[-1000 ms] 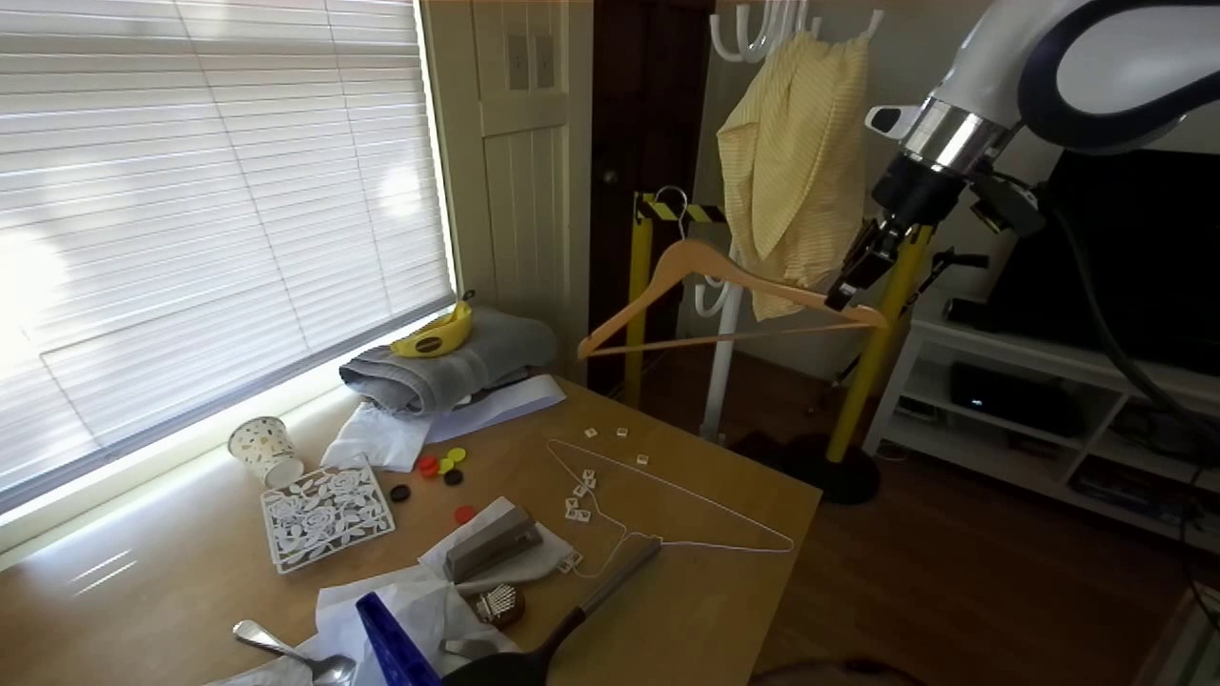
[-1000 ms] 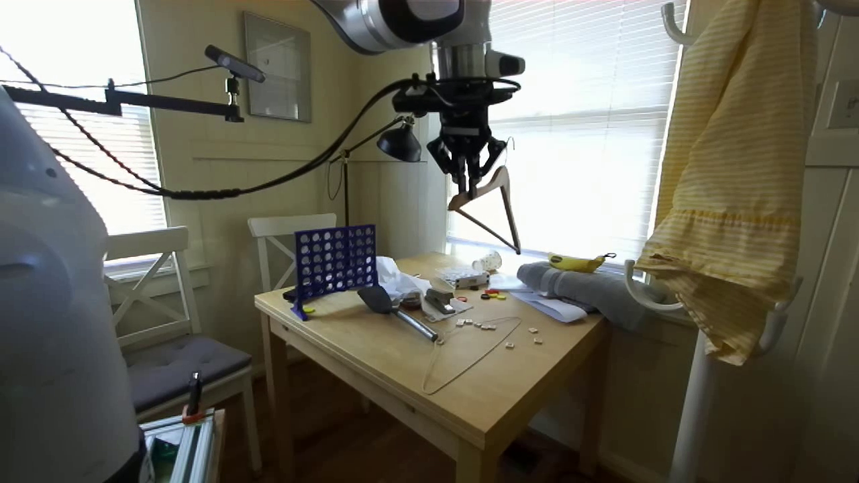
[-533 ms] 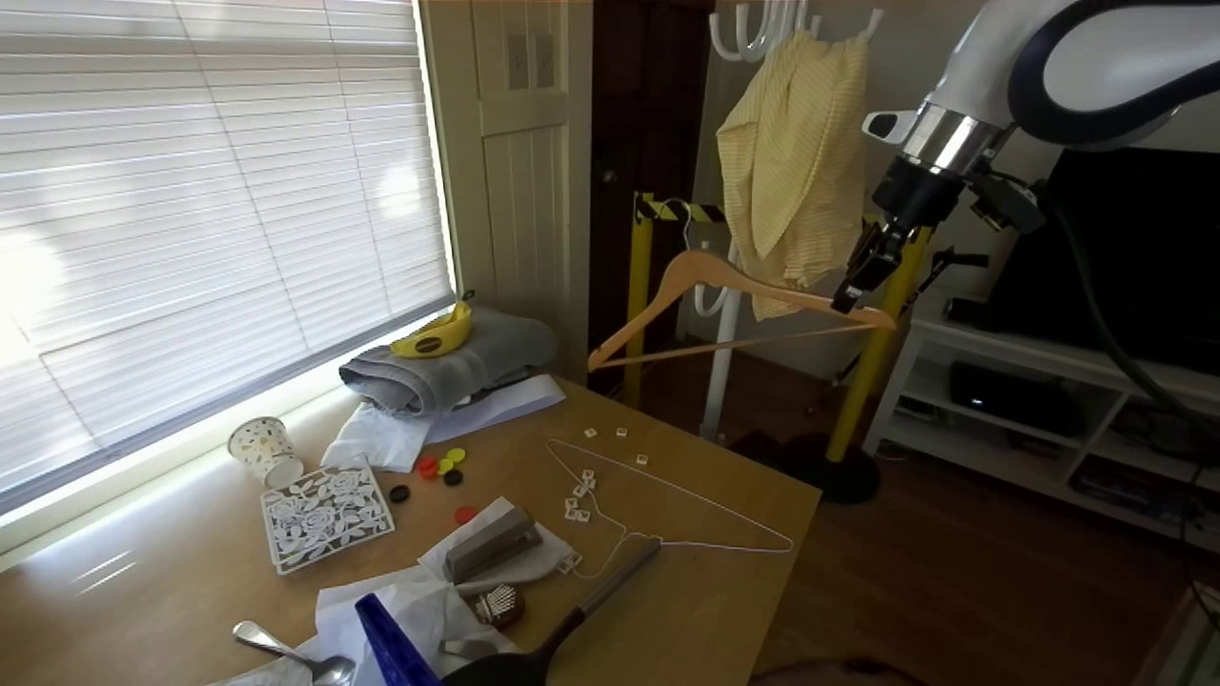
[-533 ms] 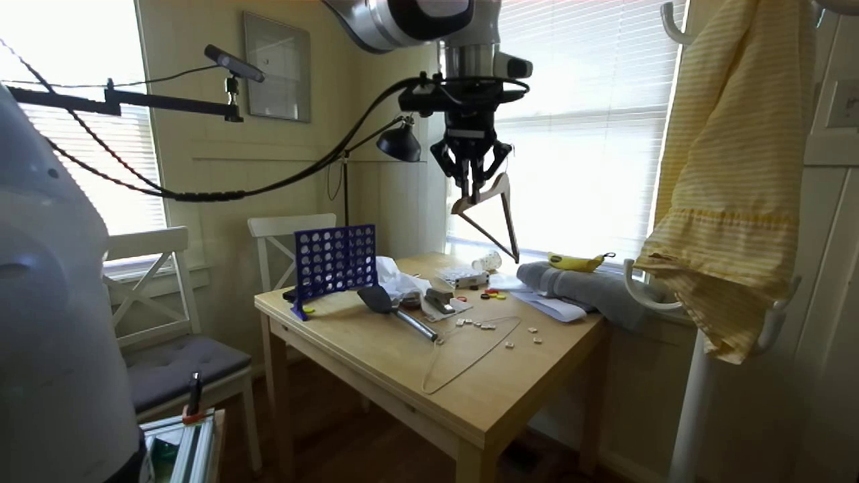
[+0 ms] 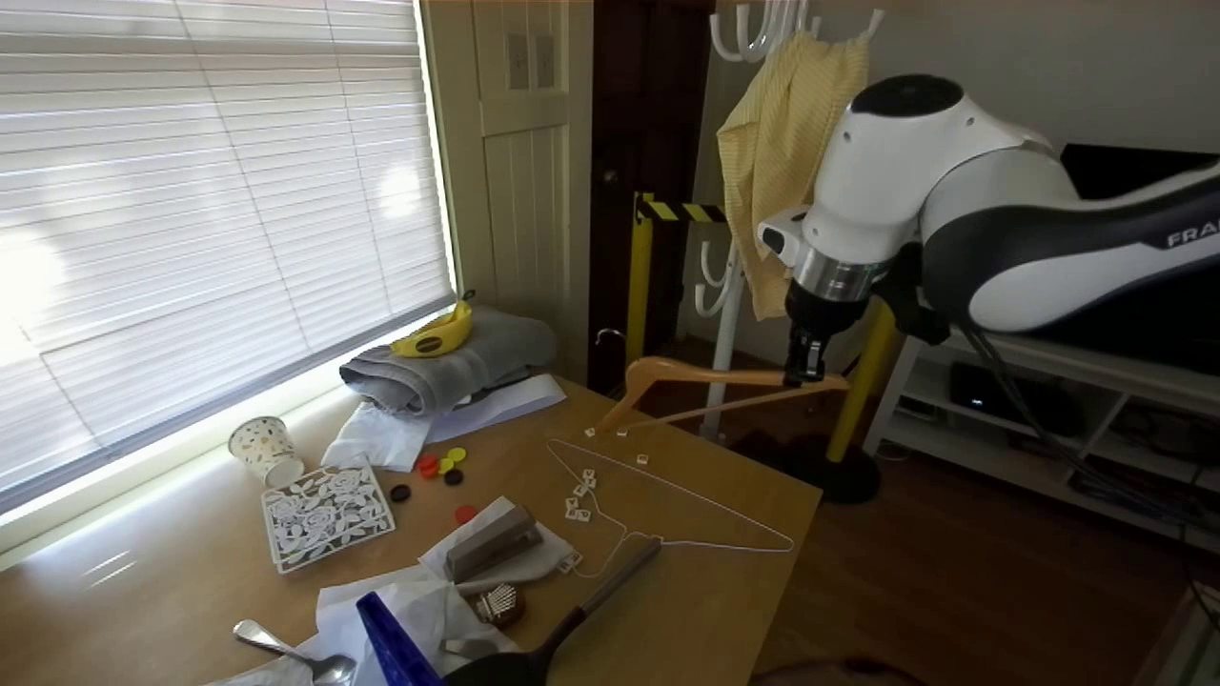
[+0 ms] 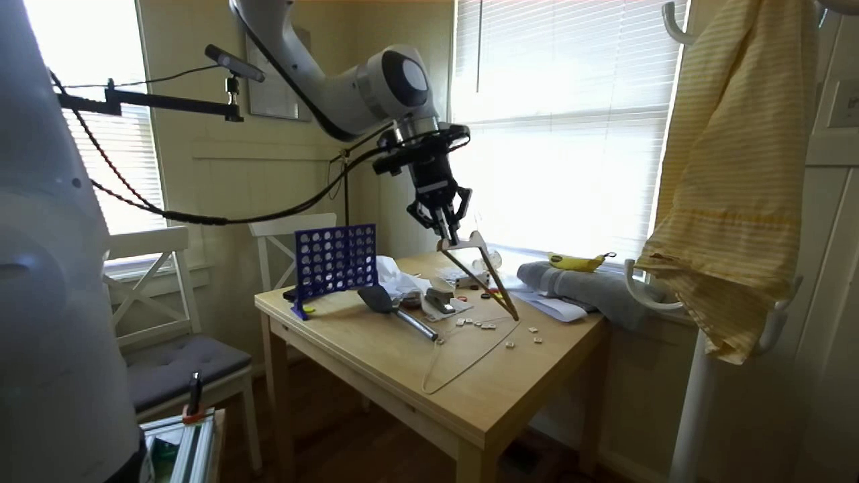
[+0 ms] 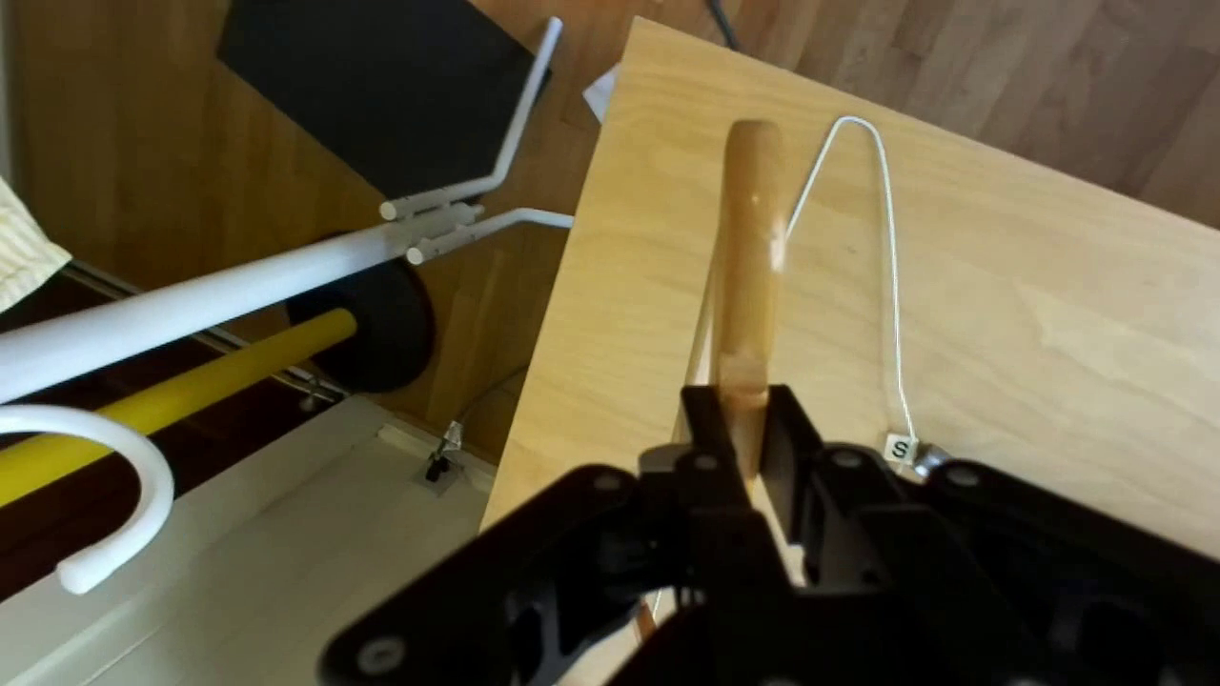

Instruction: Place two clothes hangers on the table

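My gripper (image 5: pixel 805 377) is shut on one arm of a wooden hanger (image 5: pixel 724 377) near its end, in both exterior views; the gripper (image 6: pixel 448 240) points down at a tilt. The hanger (image 6: pixel 495 274) hangs tilted over the table (image 6: pixel 376 359), its free end low; I cannot tell if it touches. In the wrist view the wooden hanger (image 7: pixel 750 238) sits between the fingertips (image 7: pixel 750 410). A thin white wire hanger (image 5: pixel 729 547) lies flat on the light wooden table (image 5: pixel 724 591) near its edge; it also shows in the wrist view (image 7: pixel 894 286).
Several letter tiles (image 5: pixel 579 491) lie beside the wire hanger. A spatula (image 5: pixel 620 579), a stapler (image 5: pixel 494 545), a blue game frame (image 6: pixel 335 261), a cup (image 5: pixel 267 453) and a grey towel (image 5: pixel 477 353) are on the table. A white coat rack (image 6: pixel 694 402) holds a yellow garment (image 6: pixel 738 168).
My gripper has moved down towards the table with the wooden hanger, going left in both exterior views. The hanger has tilted, free end lower. The wire hanger has not moved.
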`<action>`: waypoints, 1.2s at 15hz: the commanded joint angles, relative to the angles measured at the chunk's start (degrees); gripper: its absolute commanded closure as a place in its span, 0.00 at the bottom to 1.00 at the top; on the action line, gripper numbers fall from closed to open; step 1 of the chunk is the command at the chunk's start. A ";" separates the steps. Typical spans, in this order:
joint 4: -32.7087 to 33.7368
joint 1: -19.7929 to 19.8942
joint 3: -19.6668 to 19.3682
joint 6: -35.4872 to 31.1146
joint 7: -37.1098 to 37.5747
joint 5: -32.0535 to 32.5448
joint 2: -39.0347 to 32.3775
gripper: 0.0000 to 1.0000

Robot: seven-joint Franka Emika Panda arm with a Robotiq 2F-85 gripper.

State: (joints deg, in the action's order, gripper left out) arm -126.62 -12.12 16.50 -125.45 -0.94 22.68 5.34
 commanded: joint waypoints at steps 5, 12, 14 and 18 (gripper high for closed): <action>5.53 -3.35 1.33 8.66 8.60 14.92 -7.61 0.85; 7.85 -4.49 1.75 5.94 5.93 18.43 -10.11 0.96; 9.89 -6.15 2.42 9.64 5.70 21.78 -11.58 0.96; 13.83 -9.81 3.29 17.98 8.01 31.46 -15.58 0.96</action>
State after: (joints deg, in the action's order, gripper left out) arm -117.36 -19.47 19.36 -113.35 5.63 47.57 -5.95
